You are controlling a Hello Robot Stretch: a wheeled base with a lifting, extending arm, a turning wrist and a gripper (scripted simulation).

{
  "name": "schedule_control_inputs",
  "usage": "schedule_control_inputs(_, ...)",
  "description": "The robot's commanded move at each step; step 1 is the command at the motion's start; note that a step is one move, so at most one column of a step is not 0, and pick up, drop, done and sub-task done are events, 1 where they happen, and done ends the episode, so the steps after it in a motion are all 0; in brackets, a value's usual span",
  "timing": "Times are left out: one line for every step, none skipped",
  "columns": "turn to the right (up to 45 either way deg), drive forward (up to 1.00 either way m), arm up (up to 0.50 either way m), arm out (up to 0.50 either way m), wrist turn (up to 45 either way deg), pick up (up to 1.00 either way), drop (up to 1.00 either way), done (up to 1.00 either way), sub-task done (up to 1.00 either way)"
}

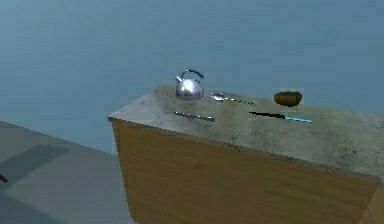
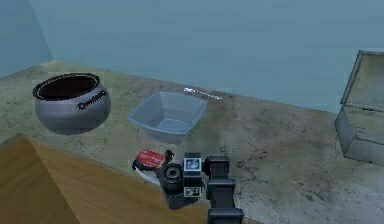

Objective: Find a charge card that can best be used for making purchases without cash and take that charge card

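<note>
1. Stone-grey, mottled worktop [image 1: 330,135] on a wood-fronted counter, forward view. On it stand a shiny kettle [image 1: 189,86] with a blue handle and a brown barrel-shaped object, with a spoon-like utensil [image 1: 232,98] between them. Nearer the front edge lie a dark-handled knife [image 1: 280,117] and a second slim utensil [image 1: 195,117].
2. Arm side view, same kind of mottled top. There is a silver-grey pot [image 2: 72,100] at the left and a pale blue-grey tub [image 2: 168,115] mid-picture, with a thin utensil [image 2: 202,92] just beyond the tub. A pale open box [image 2: 362,105] stands at the right edge.
3. Task thing: a small flat red piece [image 2: 150,159] lies on the worktop below the tub. Shape and colour fit a charge card, so I judge it to be the target.
4. Key relation: the red piece sits just beside the gripper [image 2: 165,172], on its upper-left in this picture, at the finger end. Touching or only near: cannot tell. Its long side seems to slant slightly across the picture; low confidence.
5. Arm pose: the dark bar of the arm [image 2: 226,205] rises from the bottom edge, low over the top. The gripper body points left toward the piece.
6. Gripper state: cannot tell whether it holds anything, as the red piece lies on the surface right at the fingers.
7. Judgement: the next move is a fine one, needing a small correction toward the piece before any lift.
</note>
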Motion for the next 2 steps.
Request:
schedule_control_inputs(0.0,0.0,0.1,0.0,0.0,0.0,0.0,0.0,0.0)
schedule_control_inputs(0.0,0.0,0.0,0.0,0.0,0.0,0.0,1.0,0.0)
